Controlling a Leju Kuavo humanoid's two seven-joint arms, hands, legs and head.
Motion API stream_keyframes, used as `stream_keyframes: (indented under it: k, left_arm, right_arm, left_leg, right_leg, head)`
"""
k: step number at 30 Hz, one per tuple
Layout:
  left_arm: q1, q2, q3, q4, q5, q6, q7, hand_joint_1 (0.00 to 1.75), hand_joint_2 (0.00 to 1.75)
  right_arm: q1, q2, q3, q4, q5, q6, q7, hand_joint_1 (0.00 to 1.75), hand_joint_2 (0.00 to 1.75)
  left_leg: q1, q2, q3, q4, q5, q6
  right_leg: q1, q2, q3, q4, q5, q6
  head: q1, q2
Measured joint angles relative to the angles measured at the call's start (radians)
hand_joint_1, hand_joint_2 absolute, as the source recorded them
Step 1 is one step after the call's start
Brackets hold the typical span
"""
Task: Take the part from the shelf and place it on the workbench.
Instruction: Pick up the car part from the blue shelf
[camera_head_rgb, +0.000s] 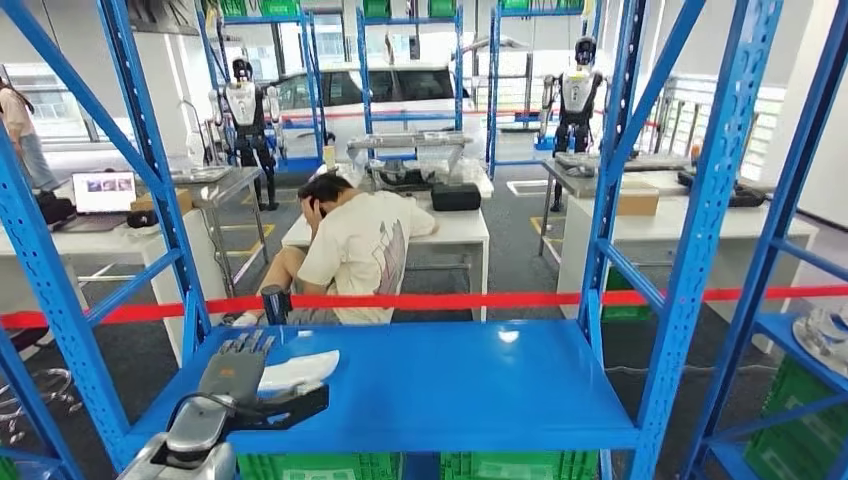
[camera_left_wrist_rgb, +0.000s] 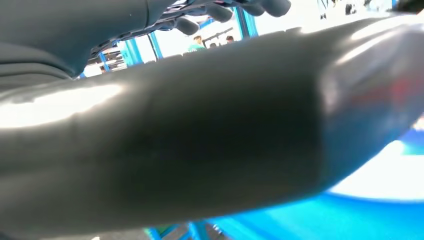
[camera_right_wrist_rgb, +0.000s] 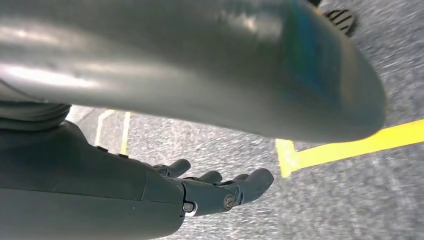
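blue shelf (camera_head_rgb: 450, 385): white part (camera_head_rgb: 298, 371) lies crosswise.

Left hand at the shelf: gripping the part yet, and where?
Cannot tell. The left hand lies over the near end of the white part on the blue shelf; closure is hidden. The right hand holds nothing.

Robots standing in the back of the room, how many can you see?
2. One humanoid robot stands back left by a blue rack; the other humanoid robot stands back right behind a table. More may be hidden behind the shelving.
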Motion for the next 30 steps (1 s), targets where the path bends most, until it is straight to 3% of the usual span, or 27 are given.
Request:
stream_keyframes:
  k: [3, 5, 7, 9, 10, 11, 12, 14, 15, 16, 20, 22, 24, 25, 26, 28, 30]
  left_arm:
    - [-0.002, 0.001, 0.0, -0.001, 0.0, 0.0, 0.0, 0.0, 0.0]
    - [-0.003, 0.003, 0.0, -0.003, -0.001, 0.005, 0.003, 0.0, 0.0]
    - [-0.004, 0.005, 0.0, -0.004, -0.001, 0.01, 0.006, 0.0, 0.0]
    - [0.0, 0.006, 0.0, -0.002, -0.002, 0.011, 0.01, 0.0, 0.0]
    - [0.004, 0.006, 0.0, -0.001, -0.003, 0.012, 0.014, 0.0, 0.0]
    - [0.006, 0.006, 0.0, 0.0, -0.004, 0.012, 0.018, 0.0, 0.0]
    - [0.008, 0.007, 0.0, 0.001, -0.004, 0.013, 0.024, 0.0, 0.0]
    - [0.008, 0.007, 0.0, 0.003, -0.005, 0.014, 0.031, 0.0, 0.0]
    - [0.007, 0.007, 0.0, 0.003, -0.005, 0.015, 0.034, 0.0, 0.0]
    - [0.007, 0.008, 0.0, 0.004, -0.006, 0.016, 0.035, 0.0, 0.0]
    - [0.006, 0.011, 0.0, 0.005, -0.012, 0.017, 0.039, 0.0, 0.0]
    - [0.007, 0.013, 0.0, 0.006, -0.009, 0.016, 0.035, 0.0, 0.0]
    - [0.012, 0.013, 0.0, 0.009, -0.003, 0.014, 0.029, 0.0, 0.0]
    - [0.016, 0.013, 0.0, 0.011, -0.001, 0.013, 0.029, 0.0, 0.0]
    - [0.019, 0.013, 0.0, 0.012, -0.001, 0.013, 0.029, 0.0, 0.0]
    - [0.022, 0.013, 0.0, 0.013, -0.001, 0.013, 0.029, 0.0, 0.0]
    - [0.021, 0.013, 0.0, 0.014, -0.002, 0.012, 0.03, 0.0, 0.0]
  right_arm:
    - [-0.003, 0.0, 0.0, 0.0, 0.002, 0.0, -0.001, 0.0, 0.0]
    - [-0.003, 0.0, 0.0, 0.0, 0.004, 0.001, -0.003, 0.0, 0.0]
    - [-0.003, 0.0, 0.001, 0.0, 0.005, 0.006, -0.004, 0.0, 0.0]
    - [-0.002, 0.0, 0.001, 0.0, 0.005, 0.01, -0.005, 0.0, 0.0]
    - [-0.001, 0.0, 0.001, 0.0, 0.005, 0.011, -0.005, 0.0, 0.0]
    - [0.001, 0.0, 0.001, 0.0, 0.005, 0.011, -0.005, 0.0, 0.0]
    - [0.002, 0.0, 0.001, 0.0, 0.005, 0.011, -0.005, 0.0, 0.0]
    - [0.004, 0.0, 0.001, 0.0, 0.005, 0.011, -0.005, 0.0, 0.0]
    - [0.003, 0.0, 0.001, 0.0, 0.005, 0.011, -0.005, 0.0, 0.0]
    - [0.003, 0.0, 0.001, 0.0, 0.004, 0.012, -0.005, 0.0, 0.0]
    - [0.001, 0.0, 0.001, 0.0, 0.001, 0.012, -0.004, 0.0, 0.0]
    - [0.0, 0.0, 0.001, 0.0, -0.003, 0.012, -0.005, 0.0, 0.0]
    - [-0.001, 0.0, 0.001, 0.0, -0.005, 0.012, -0.006, 0.0, 0.0]
    - [-0.002, 0.0, 0.001, 0.0, -0.007, 0.012, -0.006, 0.0, 0.0]
    - [-0.002, 0.0, 0.001, 0.0, -0.008, 0.012, -0.006, 0.0, 0.0]
    - [-0.001, 0.0, 0.001, 0.0, -0.011, 0.012, -0.006, 0.0, 0.0]
    - [-0.002, 0.002, 0.001, 0.0, -0.013, 0.012, -0.006, 0.0, 0.0]
  left_leg:
    - [-0.003, -0.001, 0.025, -0.042, -0.024, 0.019]
    - [0.001, -0.002, 0.049, -0.055, -0.032, 0.031]
    - [0.002, -0.003, 0.072, -0.059, -0.046, 0.04]
    - [0.001, -0.004, 0.093, -0.058, -0.065, 0.043]
    - [0.0, -0.005, 0.106, -0.058, -0.076, 0.042]
    - [0.0, -0.005, 0.12, -0.057, -0.087, 0.041]
    - [0.001, -0.006, 0.135, -0.055, -0.1, 0.038]
    - [0.0, -0.006, 0.156, -0.051, -0.125, 0.031]
    - [-0.001, -0.007, 0.163, -0.049, -0.137, 0.025]
    - [-0.002, -0.008, 0.168, -0.046, -0.144, 0.019]
    - [0.001, -0.008, 0.176, -0.019, -0.164, -0.007]
    - [0.005, -0.006, 0.126, 0.073, -0.203, -0.017]
    - [0.009, -0.004, 0.047, 0.186, -0.243, -0.025]
    - [0.01, -0.004, 0.019, 0.21, -0.243, -0.025]
    - [0.012, -0.004, 0.007, 0.2, -0.22, -0.025]
    - [0.012, -0.003, 0.026, 0.092, -0.124, -0.019]
    - [0.007, -0.002, 0.053, -0.008, -0.072, -0.012]
  right_leg:
    - [0.0, 0.0, 0.013, -0.011, 0.001, 0.017]
    - [0.0, -0.003, -0.004, 0.033, 0.003, 0.022]
    - [0.0, -0.006, -0.078, 0.149, -0.015, 0.027]
    - [0.001, -0.006, -0.17, 0.252, -0.055, 0.031]
    - [0.0, -0.006, -0.201, 0.265, -0.064, 0.032]
    - [0.0, -0.007, -0.214, 0.244, -0.051, 0.032]
    - [0.0, -0.007, -0.212, 0.194, -0.012, 0.03]
    - [0.002, -0.009, -0.19, 0.069, 0.095, 0.025]
    - [0.005, -0.009, -0.179, 0.028, 0.129, 0.021]
    - [0.007, -0.009, -0.174, 0.008, 0.145, 0.016]
    - [0.008, -0.008, -0.146, -0.001, 0.14, -0.013]
    - [0.007, -0.008, -0.131, -0.002, 0.132, -0.023]
    - [0.008, -0.006, -0.122, -0.001, 0.121, -0.026]
    - [0.008, -0.005, -0.116, 0.0, 0.114, -0.025]
    - [0.008, -0.004, -0.11, 0.002, 0.107, -0.024]
    - [0.008, -0.003, -0.095, 0.005, 0.093, -0.02]
    - [0.007, -0.002, -0.087, 0.005, 0.086, -0.014]
  head:
    - [0.001, 0.0]
    - [0.003, 0.0]
    - [0.005, 0.0]
    - [0.006, 0.0]
    - [0.006, 0.0]
    - [0.006, 0.0]
    - [0.006, 0.0]
    - [0.006, 0.0]
    - [0.005, -0.001]
    - [0.005, -0.001]
    - [0.004, 0.0]
    - [0.002, 0.0]
    - [0.002, 0.0]
    - [0.002, 0.0]
    - [0.002, 0.0]
    - [0.002, 0.0]
    - [0.001, 0.0]
